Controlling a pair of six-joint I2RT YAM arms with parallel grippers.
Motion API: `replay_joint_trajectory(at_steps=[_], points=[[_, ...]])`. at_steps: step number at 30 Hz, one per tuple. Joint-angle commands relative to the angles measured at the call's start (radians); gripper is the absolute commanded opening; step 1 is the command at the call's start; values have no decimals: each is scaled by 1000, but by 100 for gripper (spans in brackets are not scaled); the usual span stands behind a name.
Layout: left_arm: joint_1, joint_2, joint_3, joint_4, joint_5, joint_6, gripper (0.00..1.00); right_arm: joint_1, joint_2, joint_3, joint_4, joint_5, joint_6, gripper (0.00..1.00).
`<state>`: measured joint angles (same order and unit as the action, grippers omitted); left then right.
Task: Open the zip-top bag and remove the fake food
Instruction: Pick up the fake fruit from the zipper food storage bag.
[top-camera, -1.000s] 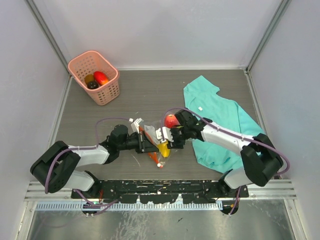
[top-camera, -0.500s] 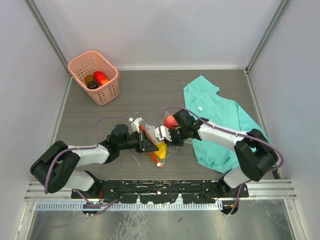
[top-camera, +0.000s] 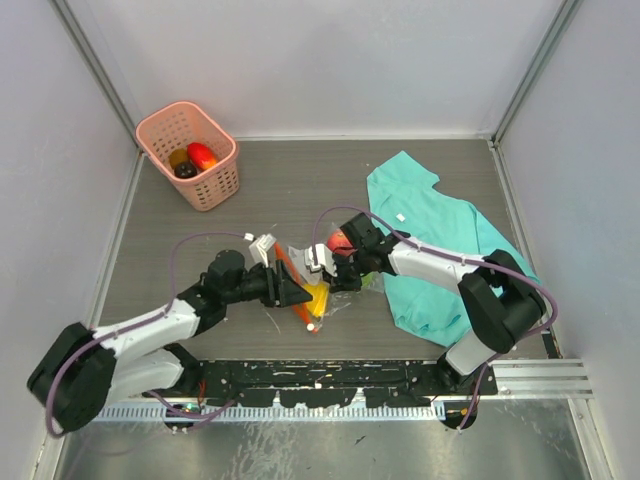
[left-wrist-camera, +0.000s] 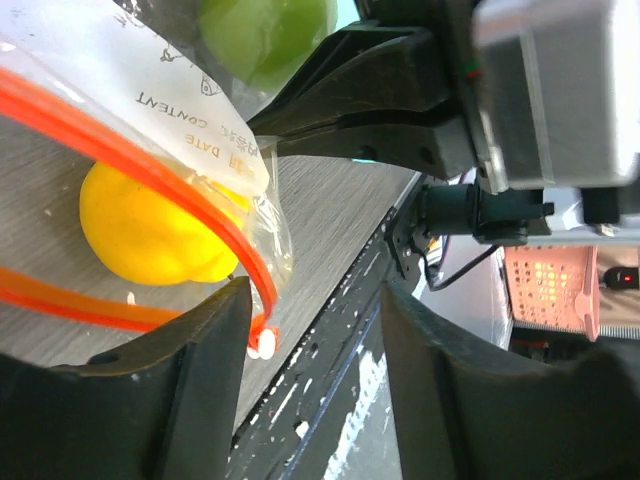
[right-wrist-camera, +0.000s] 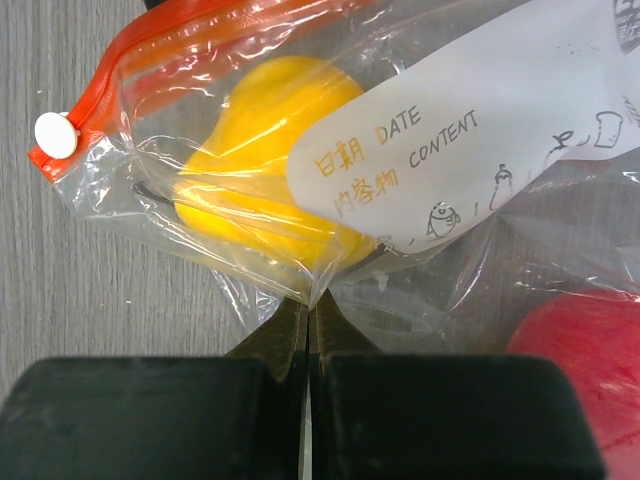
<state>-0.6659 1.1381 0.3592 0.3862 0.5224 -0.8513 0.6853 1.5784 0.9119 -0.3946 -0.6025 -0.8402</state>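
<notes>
Across the whole overhead view lies the grey wood-grain worktop (top-camera: 300, 190). At its right we see a crumpled teal cloth (top-camera: 440, 240), and at upper left a pink basket (top-camera: 215, 185) with a red-orange piece (top-camera: 202, 155) and a dark piece (top-camera: 185, 171) inside.

At centre, between the two arms, the zip-top bag (top-camera: 312, 288) rests on the worktop. The fake food (right-wrist-camera: 265, 150) shows through its clear film: a yellow piece (left-wrist-camera: 150, 225) just beside the orange zip strip (right-wrist-camera: 200, 30), a red piece (right-wrist-camera: 580, 350) at the lower right of the right wrist view, and a green piece (left-wrist-camera: 265, 35) at the top of the left wrist view. A white label (right-wrist-camera: 450, 150) lies over the yellow piece.

Our right hand (right-wrist-camera: 308, 330) has its jaws pressed together, pinching a fold of the bag's film below the yellow piece. Our left hand (left-wrist-camera: 315, 340) stands partly open and grips nothing. The strip's end, with the small white slider (left-wrist-camera: 262, 345), sits just beside one finger (left-wrist-camera: 195, 385).
</notes>
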Motion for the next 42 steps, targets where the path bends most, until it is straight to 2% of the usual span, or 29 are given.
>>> replay_joint_trajectory(at_steps=[1,4,8,10,12,14,17,29,35,42], points=[[-1,-192,33,-266,-112,109,62,3,-5,37,12,-4,12,1],[1,-337,28,-435,-226,134,75,2,-4,40,4,-1,2,1],[1,-491,-12,-539,-305,102,79,3,-9,44,-2,-5,3,1],[0,-525,-33,-555,-335,74,72,2,-11,43,-3,-8,3,1],[1,-534,-57,-553,-359,45,56,3,-7,43,-5,-10,1,1],[1,-517,-73,-527,-362,24,45,3,-3,45,-9,-10,0,1],[2,-445,-81,-437,-338,15,41,2,-5,48,-12,-10,0,1],[5,-96,-16,-115,-256,10,45,3,-1,47,-15,-14,-1,1],[5,-30,-1,-45,-243,-5,45,2,2,48,-15,-21,-3,1],[5,35,9,17,-219,-17,53,3,7,50,-21,-29,-2,1]])
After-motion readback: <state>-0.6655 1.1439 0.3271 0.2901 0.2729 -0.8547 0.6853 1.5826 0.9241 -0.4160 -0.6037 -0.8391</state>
